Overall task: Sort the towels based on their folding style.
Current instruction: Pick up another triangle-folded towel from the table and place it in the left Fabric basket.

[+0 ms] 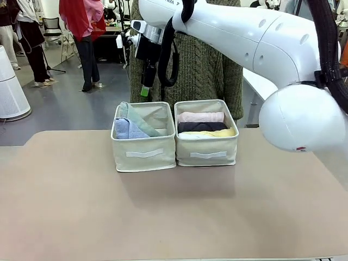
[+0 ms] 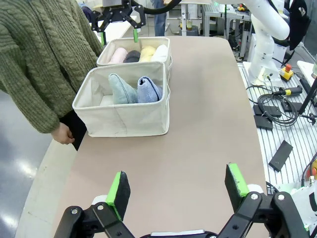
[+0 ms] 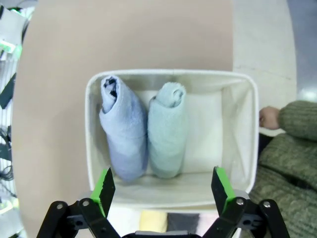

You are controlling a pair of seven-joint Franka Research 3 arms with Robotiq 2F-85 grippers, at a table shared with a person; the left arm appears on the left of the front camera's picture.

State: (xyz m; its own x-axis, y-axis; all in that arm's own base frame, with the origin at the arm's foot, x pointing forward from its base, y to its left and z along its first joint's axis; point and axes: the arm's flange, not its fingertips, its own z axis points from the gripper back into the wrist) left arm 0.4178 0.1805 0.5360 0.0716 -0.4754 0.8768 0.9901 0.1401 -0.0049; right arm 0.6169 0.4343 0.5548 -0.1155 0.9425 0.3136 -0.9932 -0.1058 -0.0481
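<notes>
Already the sorting looks finished: 2 beige bins sit side by side near the far edge of the table [image 1: 65,206], touching each other, just in front of a person in a green knitted sweater [image 1: 204,65]. Inside the left bin [image 1: 144,155] lie the 2 rolled towels, the light blue towel [image 3: 123,134] and the pale teal towel [image 3: 166,131], pressed together toward one wall with bare bin floor beside them. Inside the right bin [image 1: 206,149] the other towels lie in a row: pink towel [image 1: 201,116], dark grey towel [image 1: 201,126], yellow towel [image 1: 220,133] and, seen from the left wrist, a white towel [image 2: 159,51]. Poised above the left bin, the right hand [image 3: 163,191] has its jaws spread wide with nothing between them. High over the bare near part of the table, the left hand [image 2: 177,191] is likewise wide open and empty. My guess is that the step in hand is lifting clear; doing it well means rising straight up so the fingers miss the soft bin rim and the person's hand [image 3: 270,118] beside it.
</notes>
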